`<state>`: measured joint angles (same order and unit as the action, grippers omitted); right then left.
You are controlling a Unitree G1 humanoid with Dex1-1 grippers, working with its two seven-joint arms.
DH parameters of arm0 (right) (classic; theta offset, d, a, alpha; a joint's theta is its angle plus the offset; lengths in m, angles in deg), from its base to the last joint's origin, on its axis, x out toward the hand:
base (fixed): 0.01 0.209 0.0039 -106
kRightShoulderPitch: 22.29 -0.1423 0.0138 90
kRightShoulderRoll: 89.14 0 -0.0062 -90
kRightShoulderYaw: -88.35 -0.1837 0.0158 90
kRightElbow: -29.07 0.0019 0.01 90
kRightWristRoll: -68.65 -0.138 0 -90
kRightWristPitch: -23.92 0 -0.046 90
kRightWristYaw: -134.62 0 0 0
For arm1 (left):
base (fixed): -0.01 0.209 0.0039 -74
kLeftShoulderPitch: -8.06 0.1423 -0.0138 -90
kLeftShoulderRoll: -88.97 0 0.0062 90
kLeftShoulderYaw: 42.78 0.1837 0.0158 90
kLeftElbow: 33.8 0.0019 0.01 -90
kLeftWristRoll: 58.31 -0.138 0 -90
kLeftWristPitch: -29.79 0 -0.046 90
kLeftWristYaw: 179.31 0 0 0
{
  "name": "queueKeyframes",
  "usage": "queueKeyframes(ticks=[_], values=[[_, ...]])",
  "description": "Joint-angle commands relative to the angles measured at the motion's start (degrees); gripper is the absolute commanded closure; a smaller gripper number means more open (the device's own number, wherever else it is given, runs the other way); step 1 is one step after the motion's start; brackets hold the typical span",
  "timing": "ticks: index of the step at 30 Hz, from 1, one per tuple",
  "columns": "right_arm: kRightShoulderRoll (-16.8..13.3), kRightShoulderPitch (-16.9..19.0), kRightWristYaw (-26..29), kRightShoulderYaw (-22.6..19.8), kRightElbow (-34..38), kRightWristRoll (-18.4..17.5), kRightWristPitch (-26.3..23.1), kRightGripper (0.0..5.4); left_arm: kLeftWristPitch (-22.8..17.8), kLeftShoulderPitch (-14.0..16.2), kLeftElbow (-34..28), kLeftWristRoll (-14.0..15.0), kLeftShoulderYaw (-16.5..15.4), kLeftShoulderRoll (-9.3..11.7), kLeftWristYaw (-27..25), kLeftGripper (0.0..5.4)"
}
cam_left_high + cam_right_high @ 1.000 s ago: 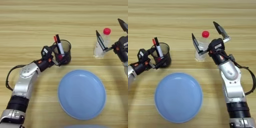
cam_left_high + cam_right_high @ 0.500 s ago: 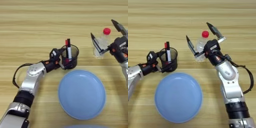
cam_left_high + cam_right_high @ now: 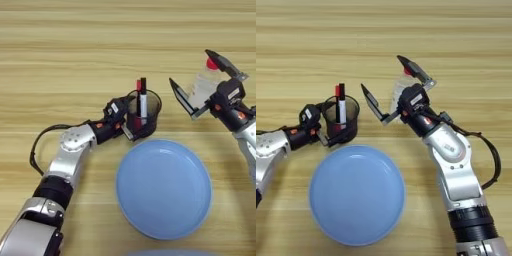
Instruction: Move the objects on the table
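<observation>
Left eye view, centre: left gripper (image 3: 131, 124) clamps the cup (image 3: 144, 116), light, tippy; right gripper (image 3: 207, 81) spread above the bottle (image 3: 204, 86).

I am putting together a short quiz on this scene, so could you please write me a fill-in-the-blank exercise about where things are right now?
1. The left gripper grips the dark pen cup, which holds two ____.
2. The right gripper has its fingers spread wide above the small clear ____.
3. The cap on that bottle is ____.
4. The round plate is light ____.

Missing words: markers; bottle; red; blue
</observation>
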<state>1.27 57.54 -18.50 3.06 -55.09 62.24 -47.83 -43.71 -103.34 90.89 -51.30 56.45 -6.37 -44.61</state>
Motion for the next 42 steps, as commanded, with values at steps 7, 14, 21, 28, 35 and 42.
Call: queueKeyframes(ticks=[7, 14, 21, 28, 35, 42], values=[[0.8, -0.5, 1.1, 1.0, 0.4, -2.0, -3.0, 0.00, -0.2, 1.9, -1.0, -0.1, -0.4, 0.9, -0.7, 0.02], [1.0, -0.3, 1.0, 1.4, 0.1, -1.3, -2.7, 0.00, -1.1, 4.4, -4.6, 1.2, -1.7, 2.3, -1.0, 0.02], [1.1, -0.3, 0.9, 1.4, -0.7, -1.3, -2.3, 0.00, -2.0, 9.2, -10.5, 2.5, -3.1, 4.2, -1.4, 0.02], [1.0, -0.3, 1.0, 1.3, -0.9, -1.5, -2.1, 0.00, -3.4, 12.9, -15.3, 3.2, -3.5, 5.7, -1.5, 0.02], [1.4, -0.5, 1.2, 0.9, -1.6, -2.9, -3.0, 0.00, -0.2, 19.5, -27.2, 10.2, -4.2, 7.9, -8.6, 0.02], [1.4, -0.6, 1.0, 0.7, -1.8, -2.8, -3.2, 0.00, 0.5, 19.1, -31.3, 14.1, -6.8, 6.3, -7.0, 0.02]])
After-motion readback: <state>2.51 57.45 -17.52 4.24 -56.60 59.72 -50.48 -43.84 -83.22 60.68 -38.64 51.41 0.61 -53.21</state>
